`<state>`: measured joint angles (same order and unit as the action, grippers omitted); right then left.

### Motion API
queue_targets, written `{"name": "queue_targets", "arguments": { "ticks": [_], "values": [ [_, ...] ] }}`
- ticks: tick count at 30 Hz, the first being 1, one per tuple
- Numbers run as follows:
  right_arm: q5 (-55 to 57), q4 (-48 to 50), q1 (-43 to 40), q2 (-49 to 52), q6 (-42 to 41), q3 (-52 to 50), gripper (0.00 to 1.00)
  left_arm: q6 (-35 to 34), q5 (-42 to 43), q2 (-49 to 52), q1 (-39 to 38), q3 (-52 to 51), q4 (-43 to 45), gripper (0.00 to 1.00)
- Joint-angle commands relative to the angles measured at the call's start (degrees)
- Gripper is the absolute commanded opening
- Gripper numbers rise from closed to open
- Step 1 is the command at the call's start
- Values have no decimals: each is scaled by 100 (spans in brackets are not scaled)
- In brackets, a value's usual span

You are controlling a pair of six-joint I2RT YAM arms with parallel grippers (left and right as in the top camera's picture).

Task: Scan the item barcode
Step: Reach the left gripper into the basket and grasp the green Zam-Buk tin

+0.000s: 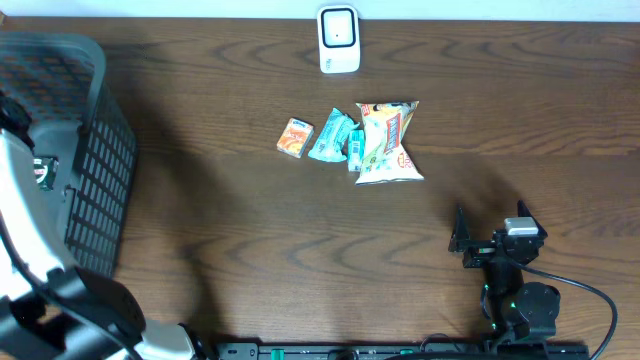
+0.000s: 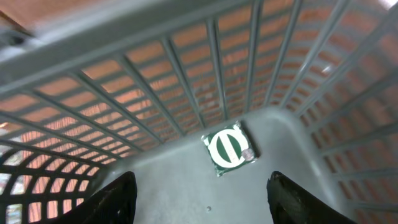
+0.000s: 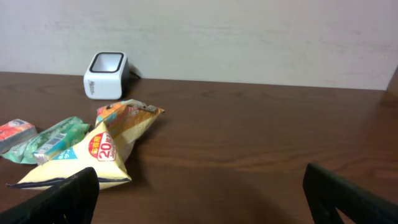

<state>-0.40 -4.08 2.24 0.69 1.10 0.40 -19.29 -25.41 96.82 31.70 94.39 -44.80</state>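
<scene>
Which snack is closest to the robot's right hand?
The big yellow chip bag, at the row's end nearest the right gripper; the teal packet and small orange packet lie further away.

The yellow crinkly snack bag [image 3: 102,152] has a red number 20 on its front. There are tiny marks just above the number, but they are too small to read. From above, the same bag shows red letters, and they are too blurry to read. The small green square packet [image 2: 230,148] on the floor of the grey plastic basket [image 2: 155,186] has a white round sign on it. The writing on the blue-green wrapper [image 3: 53,140] cannot be read
</scene>
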Motion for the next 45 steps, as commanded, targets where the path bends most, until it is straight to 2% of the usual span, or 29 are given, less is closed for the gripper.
{"name": "queue_targets", "arguments": {
  "ticks": [1,4,5,10,13,16,22,45],
  "values": [
    [-17,-26,44,-35,68,-9,99,103,-79,501,33,-28,-9,66],
    [-17,-28,44,-35,68,-9,99,96,-79,881,52,-26,11,67],
    [-17,-28,44,-35,68,-9,99,26,-79,986,70,-26,11,73],
    [-17,-26,44,-35,68,-9,99,-1029,-74,1449,195,-28,-17,77],
    [-17,-26,44,-35,68,-9,99,-1725,-59,1633,234,-28,26,92],
    [-17,-28,44,-35,68,-9,99,-2057,55,1794,236,-26,201,98],
    [-17,-26,44,-35,68,-9,99,-2159,505,2114,240,-28,647,99],
    [-17,-26,44,-35,68,-9,99,-2299,525,2938,461,-28,1285,98]
  ]
}}
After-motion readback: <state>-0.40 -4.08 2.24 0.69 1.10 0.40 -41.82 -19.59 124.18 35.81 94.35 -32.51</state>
